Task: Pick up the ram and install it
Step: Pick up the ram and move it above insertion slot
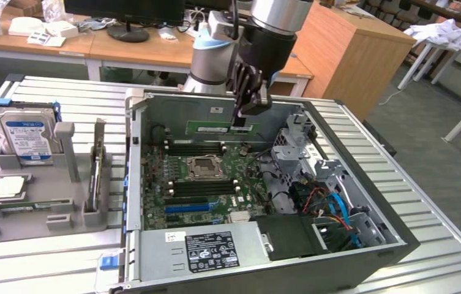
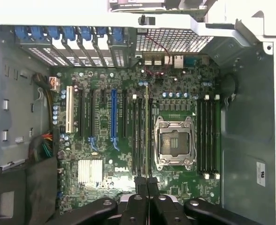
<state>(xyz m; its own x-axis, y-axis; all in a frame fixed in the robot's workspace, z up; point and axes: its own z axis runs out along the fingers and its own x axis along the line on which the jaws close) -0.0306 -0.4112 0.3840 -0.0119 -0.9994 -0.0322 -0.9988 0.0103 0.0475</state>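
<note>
- Over the open computer case (image 1: 393,239), the exterior view shows the gripper (image 1: 245,120) reaching down past the case's far rim, its fingers pressed together on the top edge of the ram (image 1: 213,128).
- The ram hangs level and parallel to the far wall, well away from that wall and apart from the motherboard (image 1: 177,184) below.
- Most of the stick reaches toward the exterior view's left. Its other end is near the metal drive cage (image 1: 296,144), which crowds the gripper on the exterior view's right.
- 2 banks of black memory slots (image 1: 193,147) flank the CPU socket (image 1: 206,165). The space above them is open as far as the power supply (image 1: 213,245) at the near wall.
- Outside the case, on the bench (image 1: 51,263), a grey holder (image 1: 18,211) carries a hard drive (image 1: 24,131), well apart from the gripper.
- From the wrist view, the gripper (image 2: 147,185) pinches the ram (image 2: 147,136), which is seen edge-on as 1 thin line.
- That line runs parallel to the memory slots (image 2: 138,136) and over the bank between the CPU socket (image 2: 175,140) and the blue expansion slot (image 2: 113,117).
- I cannot tell which slot it is above.
- The other slot bank (image 2: 208,136) lies beyond the socket, beside the bare case wall (image 2: 250,140).
</note>
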